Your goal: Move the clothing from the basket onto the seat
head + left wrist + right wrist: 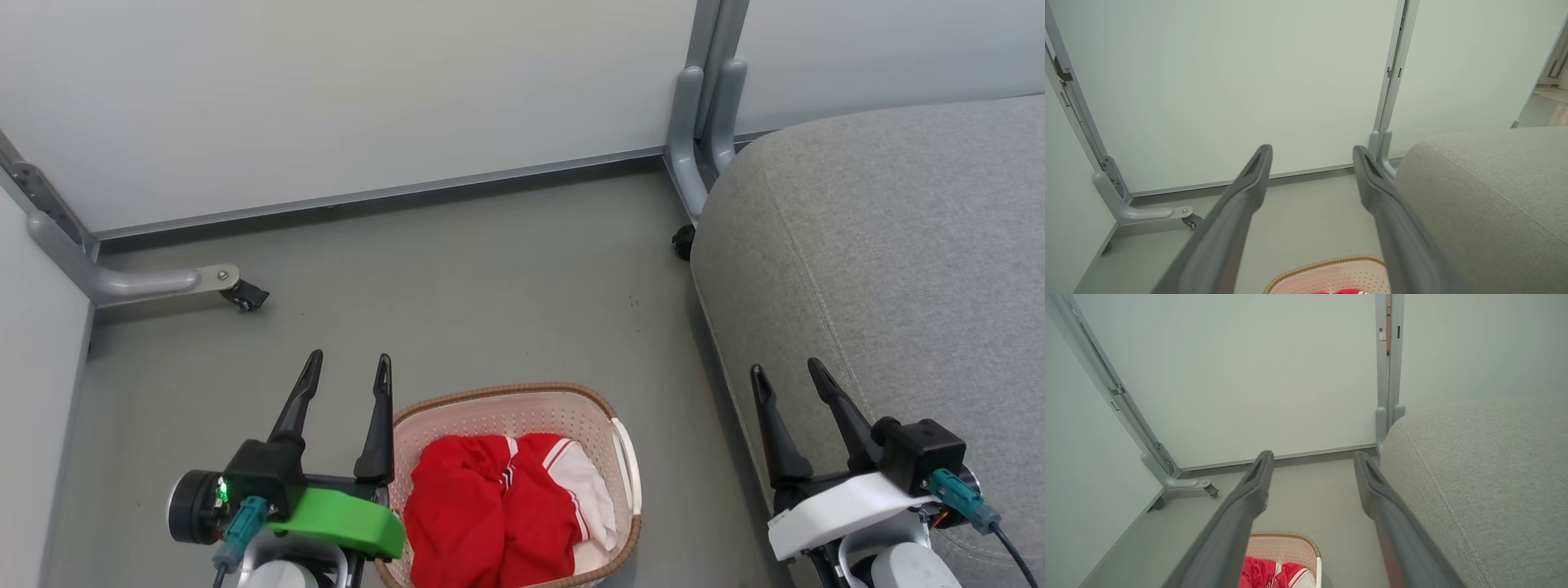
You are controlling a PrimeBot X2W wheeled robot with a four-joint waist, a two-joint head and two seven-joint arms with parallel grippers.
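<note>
- Since the clothing (490,514) sits heaped in the basket (506,394) on the floor (490,286), just right of the left gripper (349,359), the left arm is nearer.
- Left gripper: jaws spread wide, nothing held. Its right finger runs alongside the basket's left rim.
- Right gripper (786,367): also wide, empty, at the left edge of the seat (898,245), with a strip of floor between it and the basket.
- Clothing lies right of, behind and below the left fingertips. Judgement: draw back, shift right, descend.
- Seat is right of the basket, so the carry runs left to right.
- Pile's long axis: can't tell, basket cut off at frame bottom.
</note>
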